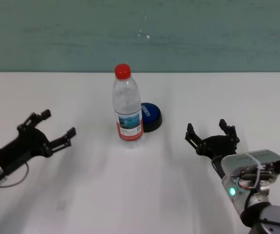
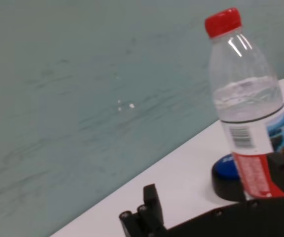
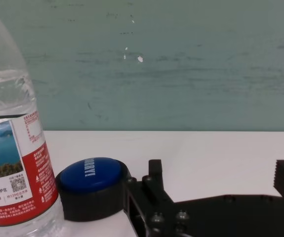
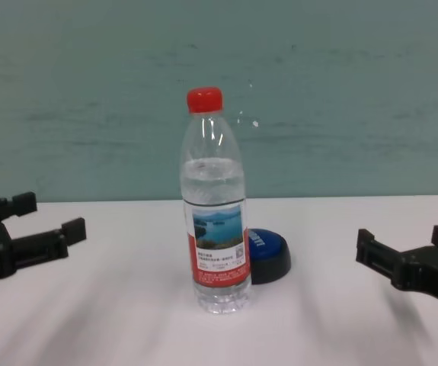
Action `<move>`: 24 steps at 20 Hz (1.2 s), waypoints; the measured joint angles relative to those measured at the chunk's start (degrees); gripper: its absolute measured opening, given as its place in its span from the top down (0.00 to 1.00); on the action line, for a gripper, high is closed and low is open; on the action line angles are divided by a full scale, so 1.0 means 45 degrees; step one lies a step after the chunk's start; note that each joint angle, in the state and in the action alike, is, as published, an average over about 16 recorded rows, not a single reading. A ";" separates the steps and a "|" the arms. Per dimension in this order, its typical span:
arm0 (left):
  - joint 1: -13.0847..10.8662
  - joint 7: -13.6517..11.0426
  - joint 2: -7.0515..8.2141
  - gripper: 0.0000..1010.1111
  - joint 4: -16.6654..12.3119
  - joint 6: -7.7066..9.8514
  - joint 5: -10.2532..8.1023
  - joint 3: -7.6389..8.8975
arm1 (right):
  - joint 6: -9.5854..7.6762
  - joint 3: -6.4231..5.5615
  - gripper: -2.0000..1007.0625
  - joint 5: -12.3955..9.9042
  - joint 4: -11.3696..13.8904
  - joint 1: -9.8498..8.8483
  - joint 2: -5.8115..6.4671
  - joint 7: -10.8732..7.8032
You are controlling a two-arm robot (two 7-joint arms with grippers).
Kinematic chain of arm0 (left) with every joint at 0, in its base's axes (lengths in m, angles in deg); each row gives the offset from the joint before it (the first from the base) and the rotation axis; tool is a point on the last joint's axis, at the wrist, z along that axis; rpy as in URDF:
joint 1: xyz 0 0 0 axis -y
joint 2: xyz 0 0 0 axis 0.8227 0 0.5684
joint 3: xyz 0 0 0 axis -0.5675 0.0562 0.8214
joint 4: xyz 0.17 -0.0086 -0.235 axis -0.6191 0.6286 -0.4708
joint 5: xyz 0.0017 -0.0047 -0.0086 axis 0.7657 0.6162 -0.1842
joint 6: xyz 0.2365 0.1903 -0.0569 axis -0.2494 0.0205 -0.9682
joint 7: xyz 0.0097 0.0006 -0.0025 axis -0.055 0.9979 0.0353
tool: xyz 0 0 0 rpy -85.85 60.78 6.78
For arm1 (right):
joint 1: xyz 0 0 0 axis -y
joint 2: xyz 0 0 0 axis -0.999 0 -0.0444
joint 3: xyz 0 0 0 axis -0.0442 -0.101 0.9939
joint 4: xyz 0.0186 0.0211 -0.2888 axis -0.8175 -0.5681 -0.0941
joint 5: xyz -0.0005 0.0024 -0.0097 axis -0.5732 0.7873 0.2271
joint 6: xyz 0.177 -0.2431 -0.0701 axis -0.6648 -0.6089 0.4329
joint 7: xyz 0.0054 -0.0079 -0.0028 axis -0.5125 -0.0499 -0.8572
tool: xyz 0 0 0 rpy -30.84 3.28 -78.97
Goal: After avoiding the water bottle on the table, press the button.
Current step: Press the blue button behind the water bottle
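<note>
The water bottle (image 1: 128, 109) stands upright at mid-table, clear with a red cap and a lake label. Just behind it to the right sits the low blue button (image 1: 150, 115) on a black base, partly hidden by the bottle in the chest view (image 4: 269, 255). Off to the bottle's left, my left gripper (image 1: 58, 123) hovers open above the white table (image 1: 130, 190). My right gripper (image 1: 206, 127) is open to the right of the button, a short way from it. The right wrist view has the button (image 3: 92, 185) to the left of the gripper (image 3: 221, 170), with the bottle (image 3: 8, 148) beside the button.
A teal wall runs behind the table's far edge (image 1: 203, 73). White tabletop stretches on both sides of the bottle and in front of it.
</note>
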 joint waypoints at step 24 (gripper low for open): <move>0.3934 -0.1161 -0.0661 0.01 0.3743 -0.0700 0.0246 -0.1481 | 0.0000 0.0000 0.00 0.0000 0.0000 0.0000 0.0000 0.0000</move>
